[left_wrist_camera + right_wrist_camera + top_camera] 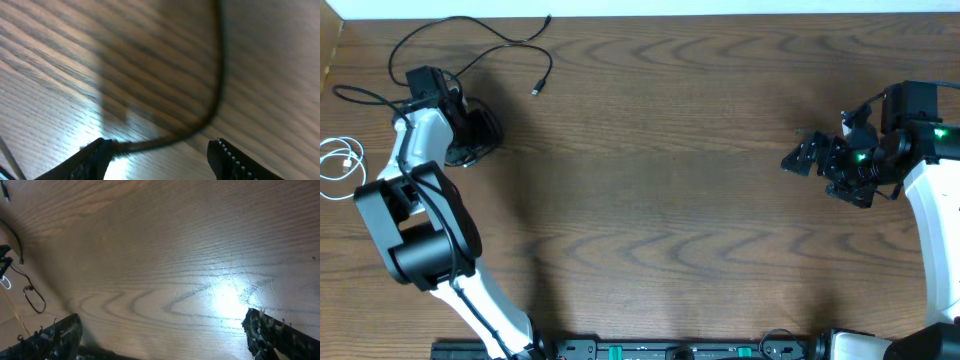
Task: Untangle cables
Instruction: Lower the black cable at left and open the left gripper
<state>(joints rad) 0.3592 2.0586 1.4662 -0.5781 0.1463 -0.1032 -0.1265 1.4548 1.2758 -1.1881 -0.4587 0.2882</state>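
The release step seems in hand: at ten o'clock on the brown wooden desk, the jaws of the left gripper stand apart astride a loose thin black cable, those of the right gripper gape empty at three o'clock, so the next move calls for lifting clear without snagging it.

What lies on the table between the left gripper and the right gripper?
Nothing: the overhead view shows only bare wooden table between the left gripper and the right gripper. The black cable lies by the left gripper.
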